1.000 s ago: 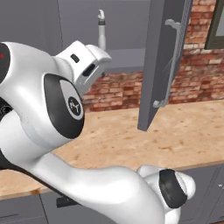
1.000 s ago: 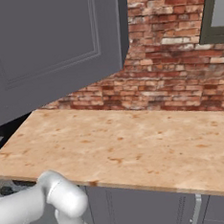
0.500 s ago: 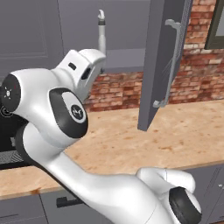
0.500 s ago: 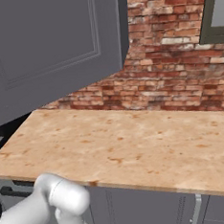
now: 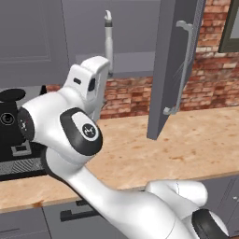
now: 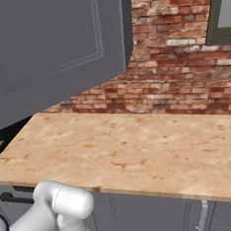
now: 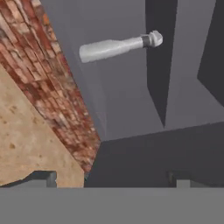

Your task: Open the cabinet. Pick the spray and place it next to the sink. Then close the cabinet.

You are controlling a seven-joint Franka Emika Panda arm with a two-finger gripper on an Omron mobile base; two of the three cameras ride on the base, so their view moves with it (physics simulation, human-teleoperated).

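Observation:
The cabinet door [image 5: 170,70] stands swung open, its silver bar handle [image 5: 183,65] facing right; it also fills the upper left as the cabinet door [image 6: 52,44]. The pale spray [image 5: 108,39] stands upright on the shelf inside the open cabinet. In the rolled hand view the spray [image 7: 118,46] looks sideways, well ahead of the fingers. My gripper [image 7: 111,181] is open, with its dark fingertips [image 7: 43,177] far apart and nothing between them. The hand [image 5: 89,81] points forward, below and left of the spray. The sink is out of view.
A black coffee machine lies at the left. The wooden counter [image 6: 140,150] runs along the brick wall [image 6: 182,57]. Grey drawer fronts [image 5: 28,224] sit below the counter edge. The open door hangs over the counter's middle.
The arm's elbow has swung right and the hand has sunk slightly under the cabinet. Door and spray have not moved.

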